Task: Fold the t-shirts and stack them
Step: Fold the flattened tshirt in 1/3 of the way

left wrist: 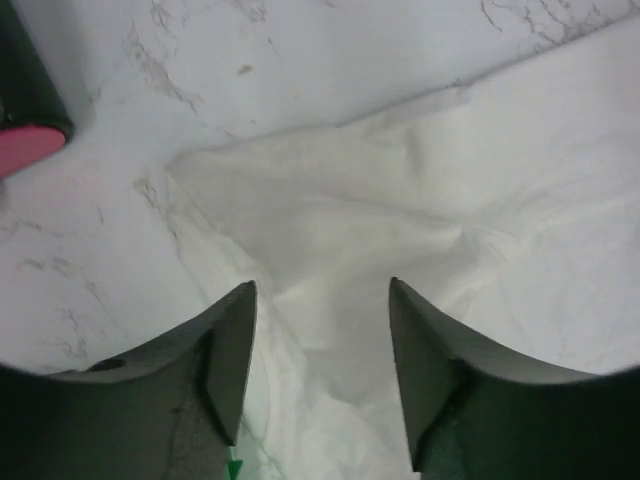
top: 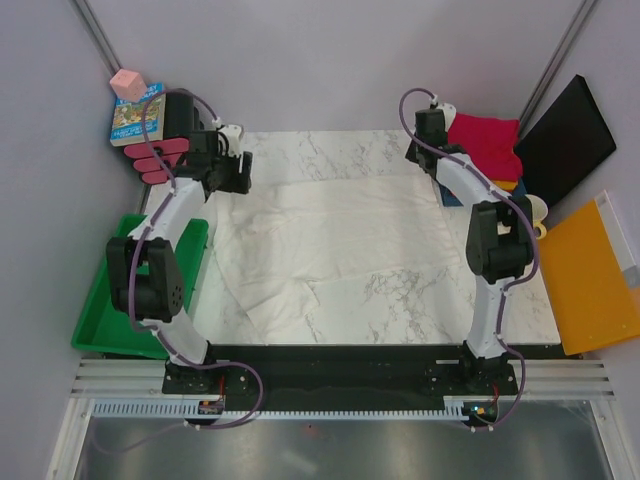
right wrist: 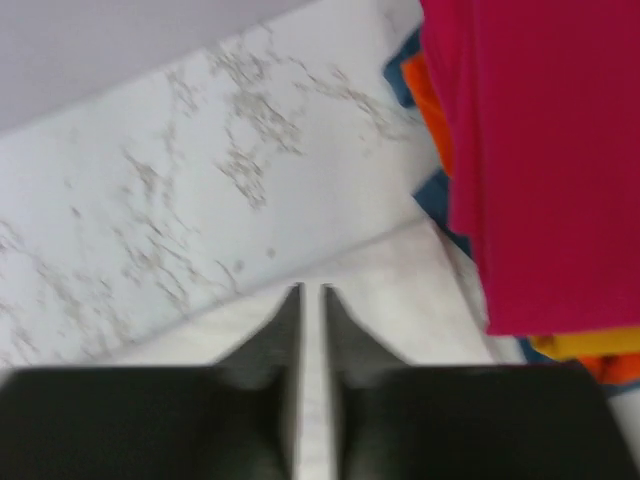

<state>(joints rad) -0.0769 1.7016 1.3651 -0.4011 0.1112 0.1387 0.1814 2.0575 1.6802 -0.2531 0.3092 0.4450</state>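
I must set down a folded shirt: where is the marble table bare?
Bare: the near right patch of the white marble table, in front of the wrinkled off-white t-shirt; the far strip. Crowded: the far right corner, with folded magenta, orange, blue shirts.

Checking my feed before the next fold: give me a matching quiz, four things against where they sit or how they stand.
Things:
1. off-white t-shirt
2. magenta t-shirt
3. green bin
4. left gripper

Places or states:
A. off the left edge of the table
B. far right corner of the table
C. open, over white cloth
D. wrinkled, spread across the middle of the table

Pairs: 1-D, 2-B, 3-A, 4-C.
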